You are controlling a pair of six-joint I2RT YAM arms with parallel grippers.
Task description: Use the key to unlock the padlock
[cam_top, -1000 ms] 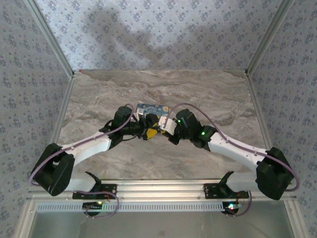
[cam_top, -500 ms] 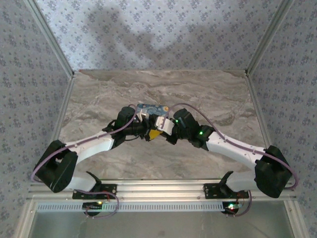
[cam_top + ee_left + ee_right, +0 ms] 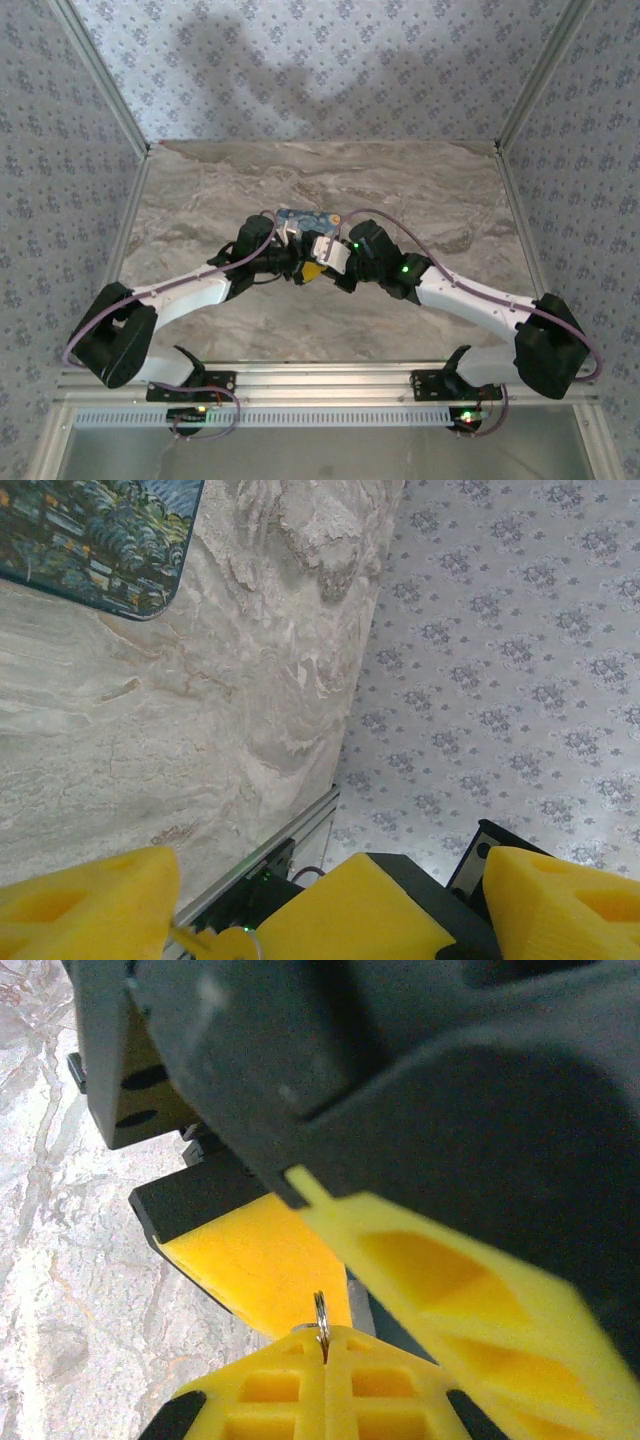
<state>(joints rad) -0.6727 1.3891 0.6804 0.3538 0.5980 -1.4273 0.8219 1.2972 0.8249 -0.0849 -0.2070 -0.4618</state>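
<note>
Our left arm has swung in by the painted box (image 3: 305, 217), the left gripper (image 3: 322, 905) spread around the right gripper (image 3: 322, 1370), which pinches the key ring (image 3: 320, 1318), seemingly for a hand-over

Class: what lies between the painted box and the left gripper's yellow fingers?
The left wrist view shows bare marble table between the painted box and the fingers.

A grey-veined marble table (image 3: 430, 190) fills the floor of a small booth. The back wall (image 3: 400, 70) and both side walls (image 3: 50, 200) carry pale blue-grey wallpaper with a small repeating floral motif. Aluminium posts (image 3: 105, 75) run up the corners, a metal rail (image 3: 330, 378) edges the near side, and a soft shadow (image 3: 215, 45) lies on the back wall.
</note>
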